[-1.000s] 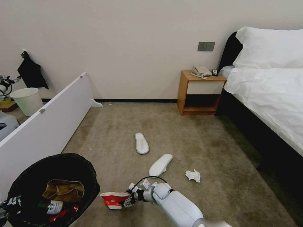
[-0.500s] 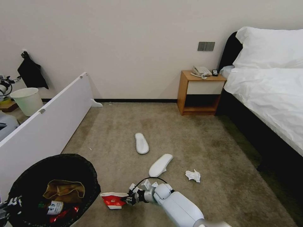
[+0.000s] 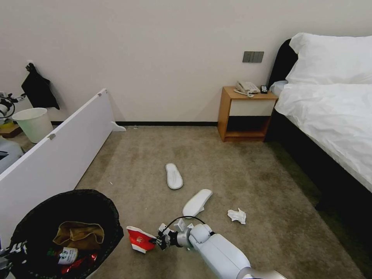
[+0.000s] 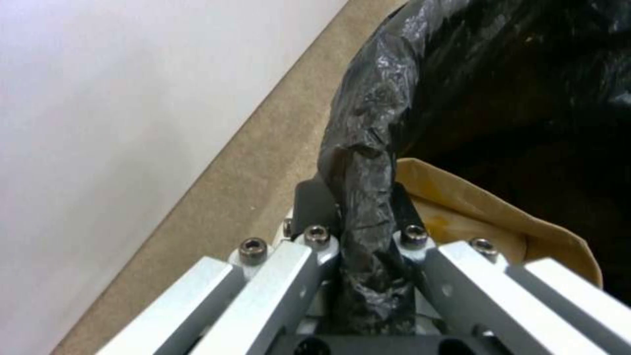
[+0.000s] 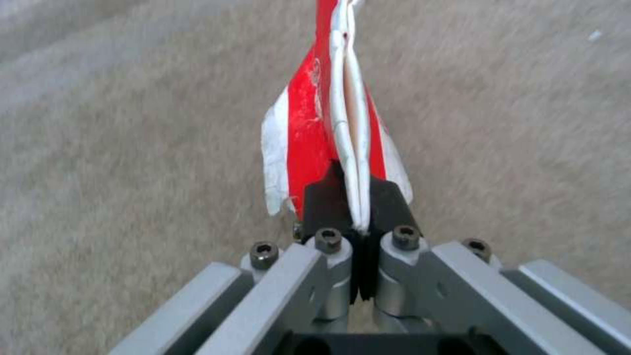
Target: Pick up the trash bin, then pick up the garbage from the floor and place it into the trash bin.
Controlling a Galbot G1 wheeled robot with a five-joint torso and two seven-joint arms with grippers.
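**Cup tilted up off carpet, bin rim held**

Since half a second ago the flattened red paper cup (image 3: 140,239) has rotated: it now sits tilted, one corner up, just right of the trash bin (image 3: 112,217), and the right gripper (image 3: 158,241) has shifted slightly with it.

Right gripper is pinched closed on the cup's edge; right wrist view shows the black pads (image 5: 323,197) squeezing the flattened white rim (image 5: 348,123), red and white print on both sides, over carpet.

Left gripper (image 4: 365,222) is clamped on the bin's crinkly black liner at the rim; a brown paper bag (image 4: 473,217) is inside, right behind the pinch.

Head view adds the rest of the bin contents: clear bottle (image 3: 66,255), shiny red wrapper (image 3: 79,262).

On the carpet beyond the arm: two white slippers (image 3: 174,176) (image 3: 197,202), crumpled white tissue (image 3: 236,215).
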